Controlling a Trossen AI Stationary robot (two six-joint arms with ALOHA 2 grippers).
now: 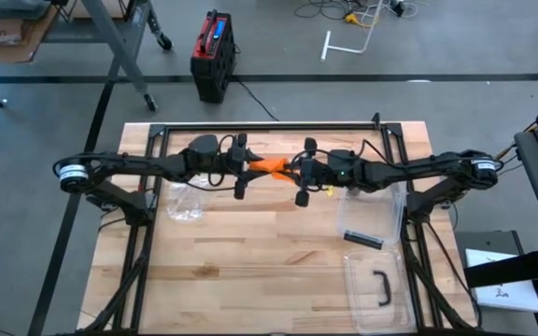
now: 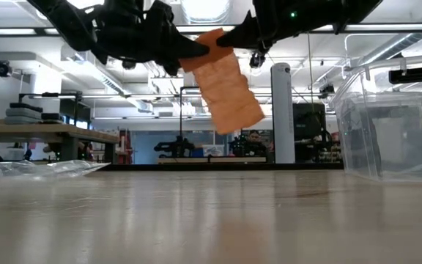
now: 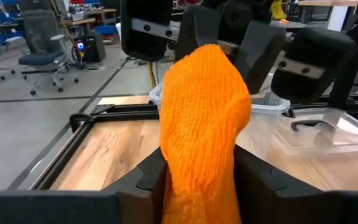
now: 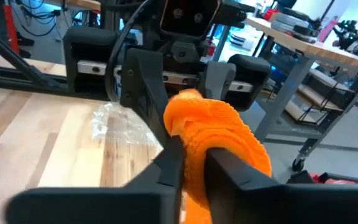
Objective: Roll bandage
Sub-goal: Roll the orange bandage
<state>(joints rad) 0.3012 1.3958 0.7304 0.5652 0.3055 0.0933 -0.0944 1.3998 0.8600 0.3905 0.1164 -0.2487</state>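
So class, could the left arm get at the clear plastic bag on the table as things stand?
Probably not yet. The left tool is letting go of the orange bandage, held in the air by the right tool. The plastic bag lies close below, unblocked, but the bandage must be fully let go first.

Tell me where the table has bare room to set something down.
Free: the wide wood in front of the arms, between the plastic bag and the clear boxes. Crowded: the back middle, where the right gripper holds the orange bandage.
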